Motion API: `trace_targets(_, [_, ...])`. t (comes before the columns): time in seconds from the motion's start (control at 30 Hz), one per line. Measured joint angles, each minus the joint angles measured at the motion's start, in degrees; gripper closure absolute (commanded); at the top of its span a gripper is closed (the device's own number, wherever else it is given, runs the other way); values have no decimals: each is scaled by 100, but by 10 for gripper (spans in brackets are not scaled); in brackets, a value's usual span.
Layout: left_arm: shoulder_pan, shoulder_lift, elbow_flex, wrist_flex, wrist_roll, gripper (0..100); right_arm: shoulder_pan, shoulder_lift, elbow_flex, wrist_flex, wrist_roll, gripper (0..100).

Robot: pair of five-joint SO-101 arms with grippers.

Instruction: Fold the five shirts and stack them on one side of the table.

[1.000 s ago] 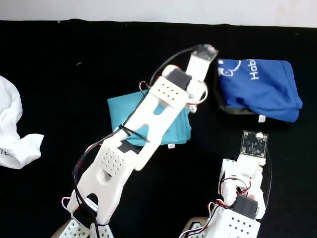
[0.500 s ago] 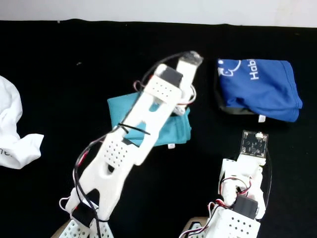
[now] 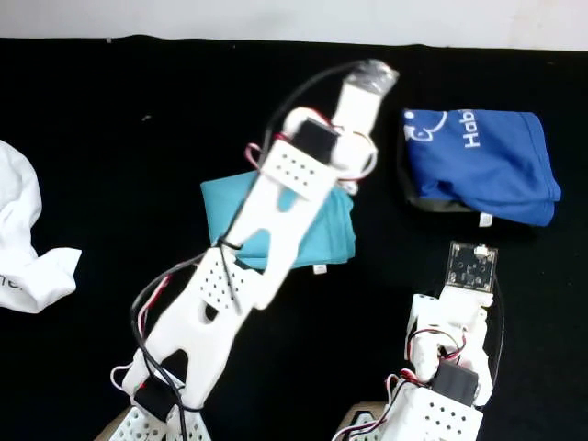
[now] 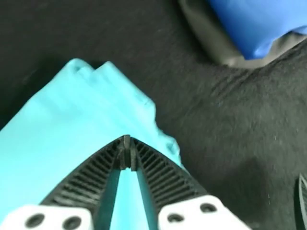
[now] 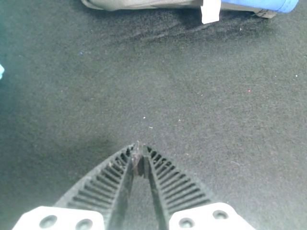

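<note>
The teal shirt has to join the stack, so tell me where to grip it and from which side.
Probably the teal shirt at its layered edge facing the blue shirt. Come in low from that side, so the grip catches every layer: it lies flat and folded. The left gripper above it is shut and would open first.

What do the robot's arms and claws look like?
The left arm and right arm are white plastic with rows of little round holes, black motor blocks, and thin red, black and white cables looping along them. The left claw and right claw each have two black ridged fingers shaped like wedges, on a white base with screw holes.
</note>
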Motion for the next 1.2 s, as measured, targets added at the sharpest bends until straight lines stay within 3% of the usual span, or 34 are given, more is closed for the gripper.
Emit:
trace_targets(0.13, [-457,-229,123,299,0,991,0,0,0,0,0,989])
trace_targets(0.27, [-782,-1187,1029,343,0,991,0,0,0,0,0,989])
trace_targets(0.43, [-905,-3103,3437,343,0,991,0,0,0,0,0,989])
trace_targets(0.57, [-1433,-4730,5881,53,-35,991,18,-26,0,0,0,989])
trace_targets(0.77, [-2664,-6576,9705,-1363,-563,991,308,-26,0,0,0,989])
trace_targets(0.93, [-3938,-8026,12712,-3112,-1125,991,334,-26,0,70,0,989])
trace_targets(1.07, [-4695,-8888,14831,-4730,-1565,991,-185,-26,-79,809,457,989])
trace_targets(1.2, [-5178,-9451,16229,-5978,-1670,991,-510,-35,-176,800,958,989])
